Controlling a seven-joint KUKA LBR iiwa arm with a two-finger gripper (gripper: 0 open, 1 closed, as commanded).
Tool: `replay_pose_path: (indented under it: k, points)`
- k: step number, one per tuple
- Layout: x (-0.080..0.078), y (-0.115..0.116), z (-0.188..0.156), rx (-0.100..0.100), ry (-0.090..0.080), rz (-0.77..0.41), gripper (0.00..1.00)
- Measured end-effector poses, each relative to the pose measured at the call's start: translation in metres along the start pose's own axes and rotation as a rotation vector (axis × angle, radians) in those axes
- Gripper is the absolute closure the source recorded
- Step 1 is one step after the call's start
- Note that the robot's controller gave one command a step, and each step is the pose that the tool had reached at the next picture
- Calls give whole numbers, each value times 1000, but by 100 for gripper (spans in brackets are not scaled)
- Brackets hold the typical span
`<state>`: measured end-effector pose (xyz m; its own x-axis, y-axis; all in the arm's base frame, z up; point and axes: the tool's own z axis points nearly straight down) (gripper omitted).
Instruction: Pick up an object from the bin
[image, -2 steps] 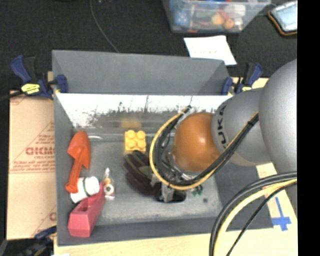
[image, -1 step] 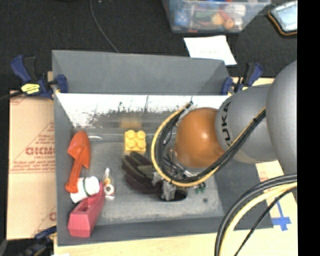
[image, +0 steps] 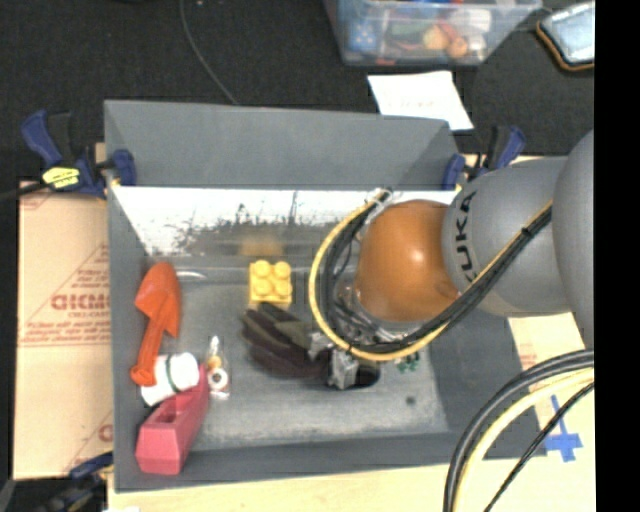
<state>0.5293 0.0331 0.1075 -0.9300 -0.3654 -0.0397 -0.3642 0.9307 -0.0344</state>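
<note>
My gripper (image: 342, 368) is low in the middle of the bin, under the arm's orange cover, its tip right beside a dark brown floppy thing (image: 275, 343) that lies on the bin floor. A yellow studded toy brick (image: 270, 281) sits just behind the brown thing. I see nothing clearly between the fingers.
At the bin's left lie an orange scoop-like tool (image: 158, 310), a small white cylinder (image: 172, 375), a little white and orange piece (image: 215, 375) and a pink block (image: 172, 427). A small green bit (image: 405, 364) lies right of the gripper. The arm covers the bin's right half.
</note>
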Motion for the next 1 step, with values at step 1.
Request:
replay_pose_path:
  k: [1]
  points:
    - [7, 5, -19, -3, 8, 3, 100]
